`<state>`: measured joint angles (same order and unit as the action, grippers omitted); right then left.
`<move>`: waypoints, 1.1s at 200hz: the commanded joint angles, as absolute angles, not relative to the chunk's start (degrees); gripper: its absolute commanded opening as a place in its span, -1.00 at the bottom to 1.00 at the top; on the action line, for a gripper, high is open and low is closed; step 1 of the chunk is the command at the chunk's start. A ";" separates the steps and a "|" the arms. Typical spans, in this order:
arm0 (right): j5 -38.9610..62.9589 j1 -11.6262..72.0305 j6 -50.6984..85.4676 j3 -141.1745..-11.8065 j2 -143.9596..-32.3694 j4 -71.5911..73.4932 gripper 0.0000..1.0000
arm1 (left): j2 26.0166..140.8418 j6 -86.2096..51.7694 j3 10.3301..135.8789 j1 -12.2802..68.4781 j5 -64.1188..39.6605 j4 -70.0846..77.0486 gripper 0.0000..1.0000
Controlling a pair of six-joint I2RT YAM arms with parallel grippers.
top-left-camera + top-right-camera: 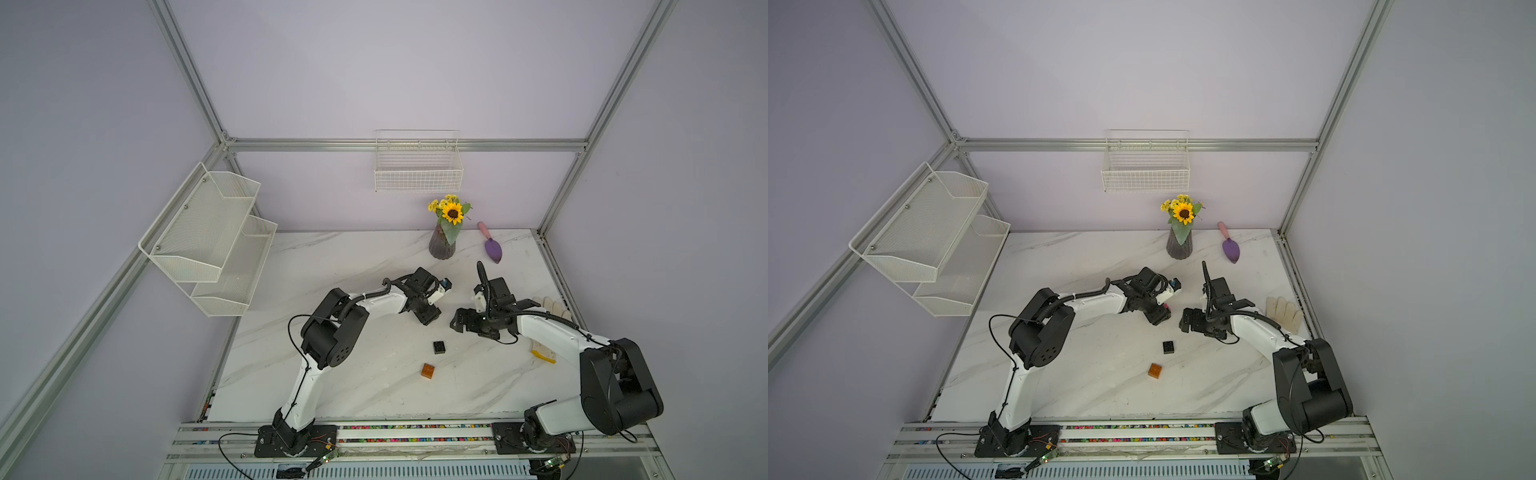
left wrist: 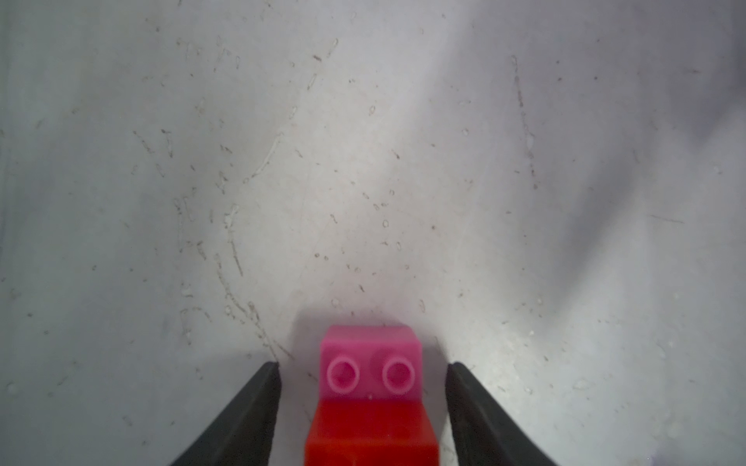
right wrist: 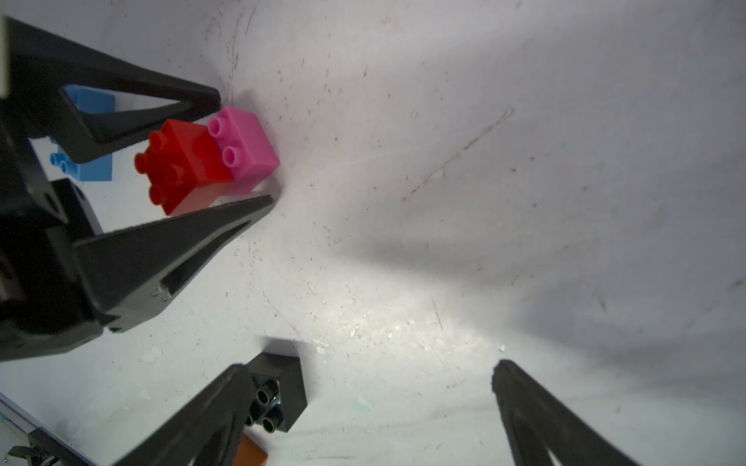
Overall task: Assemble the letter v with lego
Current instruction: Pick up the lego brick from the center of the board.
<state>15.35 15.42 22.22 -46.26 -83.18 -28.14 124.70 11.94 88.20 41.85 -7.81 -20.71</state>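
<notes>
Centring your spread left gripper (image 2: pixel 363 365) around the red brick (image 3: pixel 181 165) and pink brick (image 3: pixel 246 145), squeeze both sides evenly so the 2 hold together; your right gripper (image 3: pixel 368 366) hangs wide open.

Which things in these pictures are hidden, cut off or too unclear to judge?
Blue brick: right wrist view, partly behind the left hand; whether it touches the red brick is unclear.
Orange brick: same view, cut by the edge and covered by the right hand.
Pink brick: in a top view, mostly under the left hand.
</notes>
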 commanded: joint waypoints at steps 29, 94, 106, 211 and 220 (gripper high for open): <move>16.08 15.12 22.41 -45.70 -84.02 -26.98 0.95 | 127.96 11.32 84.43 41.92 -5.91 -26.34 0.24; 16.52 15.05 22.23 -45.54 -83.59 -27.05 0.95 | 127.48 11.00 82.43 42.71 -1.90 -26.89 0.15; 16.76 15.12 22.15 -45.53 -83.50 -27.05 0.95 | 127.25 10.92 82.05 42.88 -1.29 -26.98 0.14; 16.63 15.08 20.92 -47.21 -84.14 -26.99 0.95 | 123.02 9.20 81.78 42.82 -1.14 -28.84 -0.31; 16.94 15.11 20.75 -47.59 -84.58 -26.39 0.95 | 122.59 8.97 82.76 42.72 -1.14 -29.54 -0.33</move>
